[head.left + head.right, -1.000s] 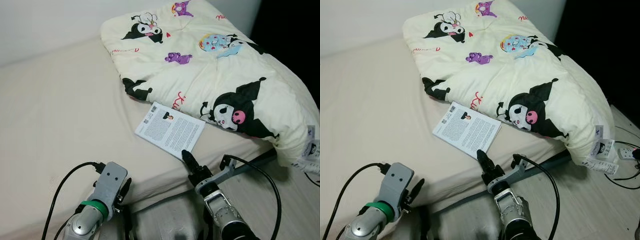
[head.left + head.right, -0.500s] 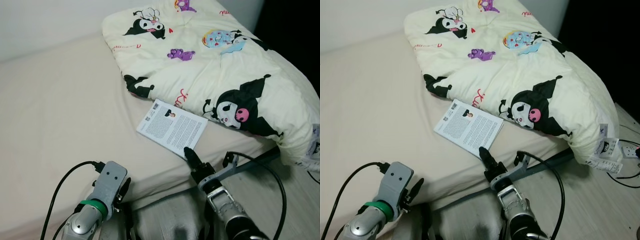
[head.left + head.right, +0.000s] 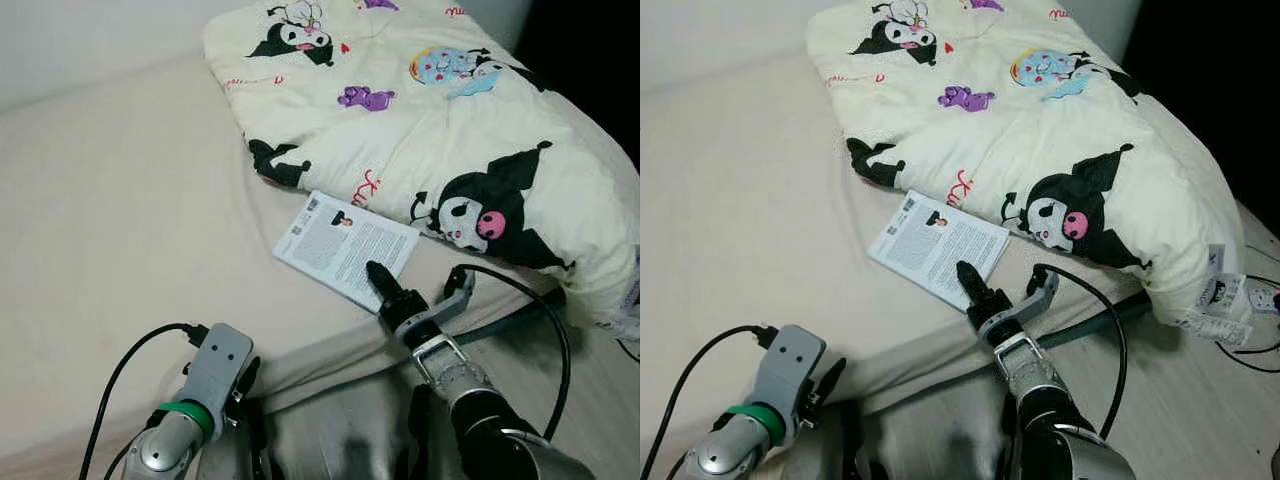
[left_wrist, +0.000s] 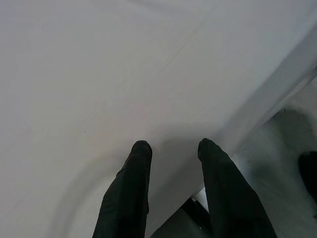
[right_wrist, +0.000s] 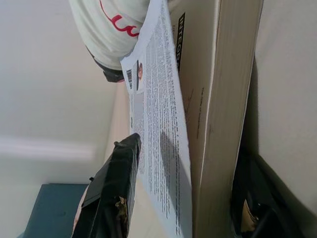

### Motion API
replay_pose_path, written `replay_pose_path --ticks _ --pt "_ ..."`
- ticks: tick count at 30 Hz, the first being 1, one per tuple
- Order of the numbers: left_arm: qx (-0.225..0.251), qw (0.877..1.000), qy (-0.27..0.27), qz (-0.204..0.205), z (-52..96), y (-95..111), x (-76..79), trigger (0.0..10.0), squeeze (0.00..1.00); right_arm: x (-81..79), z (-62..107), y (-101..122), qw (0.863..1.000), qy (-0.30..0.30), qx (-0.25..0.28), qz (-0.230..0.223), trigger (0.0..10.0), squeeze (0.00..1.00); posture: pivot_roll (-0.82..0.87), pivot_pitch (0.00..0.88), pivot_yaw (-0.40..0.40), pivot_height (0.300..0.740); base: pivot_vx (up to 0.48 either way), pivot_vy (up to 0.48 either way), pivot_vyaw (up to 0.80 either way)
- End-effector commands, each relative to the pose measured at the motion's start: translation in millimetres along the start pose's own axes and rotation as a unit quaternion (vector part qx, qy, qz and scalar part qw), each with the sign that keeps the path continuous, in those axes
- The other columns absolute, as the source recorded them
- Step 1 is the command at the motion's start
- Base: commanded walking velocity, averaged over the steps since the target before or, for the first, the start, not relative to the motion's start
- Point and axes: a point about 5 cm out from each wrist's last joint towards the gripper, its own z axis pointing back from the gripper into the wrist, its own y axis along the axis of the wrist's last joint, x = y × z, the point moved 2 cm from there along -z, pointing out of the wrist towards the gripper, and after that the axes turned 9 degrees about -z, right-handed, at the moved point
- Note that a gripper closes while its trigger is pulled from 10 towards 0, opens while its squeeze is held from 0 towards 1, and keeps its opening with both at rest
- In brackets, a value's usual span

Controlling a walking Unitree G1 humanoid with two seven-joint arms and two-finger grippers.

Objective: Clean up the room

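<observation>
One book (image 3: 345,247) lies at frame centre near the bed (image 3: 130,230) edge, just below the quilt (image 3: 440,120). Right claw (image 3: 385,290) straddles its near edge, fingers apart, seemingly not yet clamped. Left claw (image 4: 171,148), lower left, hangs open, idle.

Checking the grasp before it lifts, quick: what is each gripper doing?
Left gripper: open, holding nothing, low by the bed edge.
Right gripper: open, fingers straddling the book, not yet closed.

Glossy paper book (image 3: 345,247), soft printed cloth quilt (image 3: 430,130), matt beige sheet (image 3: 130,220).
</observation>
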Motion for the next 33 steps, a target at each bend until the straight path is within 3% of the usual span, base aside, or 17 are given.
replay_pose_path --ticks 1,2,3,4,5,13,19,25,26,30,32,33 --pt "-0.019 1.000 0.001 -0.002 4.1 -8.2 0.7 10.0 0.00 10.1 5.8 -7.7 1.000 -0.025 -0.002 -0.017 10.0 0.00 0.13 0.348 0.211 0.575 0.000 0.000 0.00" --pt "-0.019 1.000 0.001 -0.001 3.5 -8.3 1.0 10.0 0.00 10.3 5.8 -6.8 0.999 -0.028 -0.001 -0.016 9.9 0.00 0.13 0.343 0.208 0.575 0.000 0.000 0.00" --pt "-0.019 1.000 0.001 -0.001 2.8 -8.4 1.3 10.0 0.00 10.9 5.7 -6.0 0.999 -0.032 0.000 -0.015 4.0 0.00 0.12 0.339 0.205 0.575 0.000 0.000 0.00" --pt "-0.019 1.000 0.001 -0.001 2.4 -8.4 1.5 10.0 0.00 11.5 5.7 -5.5 0.999 -0.037 0.000 -0.014 2.9 0.00 0.12 0.339 0.205 0.575 0.000 0.000 0.00" --pt "-0.019 1.000 0.001 0.000 1.7 -8.4 1.6 10.0 0.00 11.6 5.5 -4.3 0.999 -0.039 0.004 -0.017 0.0 0.00 0.12 0.334 0.201 0.575 0.000 0.000 0.00" --pt "-0.008 1.000 0.006 0.006 -8.8 -2.9 2.4 10.0 0.00 -1.0 1.2 2.3 0.999 0.020 0.001 -0.035 0.0 0.00 0.10 0.299 0.185 0.575 0.000 0.000 0.00" --pt "0.002 1.000 0.015 0.011 -18.5 1.0 0.9 10.0 0.00 -16.1 -3.7 9.1 0.997 0.080 -0.010 -0.021 0.0 0.00 0.08 0.261 0.166 0.575 0.000 0.000 0.00" --pt "0.023 0.999 0.028 0.026 -31.6 12.8 1.1 10.0 0.00 -54.1 -12.7 16.9 0.976 0.201 -0.053 0.069 0.0 0.00 0.03 0.197 0.121 0.575 0.000 0.000 0.00" --pt "0.023 0.999 0.028 0.026 -31.6 12.8 1.1 10.0 0.00 -54.1 -12.7 16.9 0.976 0.201 -0.053 0.069 0.0 0.00 0.03 0.197 0.121 0.575 0.000 0.000 0.00" --pt "0.061 0.995 0.067 0.048 -32.8 32.7 -18.6 10.0 0.00 -72.5 -0.8 17.8 0.954 0.233 -0.049 0.183 0.0 0.00 0.00 0.162 0.084 0.575 0.000 0.000 0.00" --pt "0.066 0.994 0.074 0.051 -32.7 35.3 -22.2 10.0 0.00 -73.0 2.0 17.6 0.952 0.230 -0.046 0.197 0.0 0.00 -0.01 0.157 0.080 0.575 0.000 0.000 0.00" --pt "0.078 0.991 0.096 0.059 -31.8 40.8 -32.1 10.0 0.00 -68.5 8.9 17.7 0.950 0.202 -0.030 0.236 0.0 0.00 -0.02 0.139 0.056 0.575 0.000 0.000 0.00"
